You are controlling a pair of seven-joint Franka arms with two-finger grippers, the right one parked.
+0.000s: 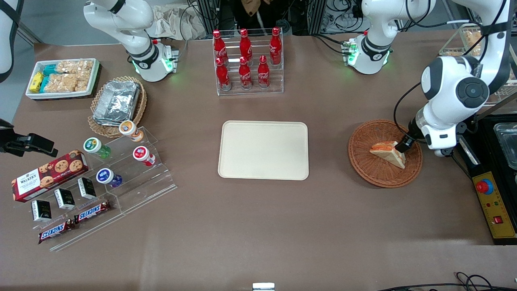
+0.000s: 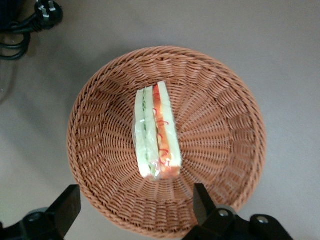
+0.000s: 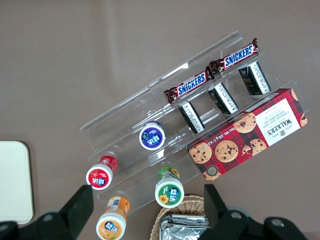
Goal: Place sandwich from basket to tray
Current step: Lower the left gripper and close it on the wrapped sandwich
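In the basket (image 2: 100, 145), mid-floor, the sandwich (image 2: 156, 131) looks light, soft, film-wrapped, maybe slippery; the spread-fingered, empty gripper (image 2: 135, 210) should pinch its bread faces gently.

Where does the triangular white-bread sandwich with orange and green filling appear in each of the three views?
Front view: the sandwich lies in the round reddish-brown wicker basket, toward the working arm's end of the table, with the gripper at it.
Left wrist view: sandwich at the basket's middle, the open gripper above.
Right wrist view: not in it.
Shared landmark: the basket.
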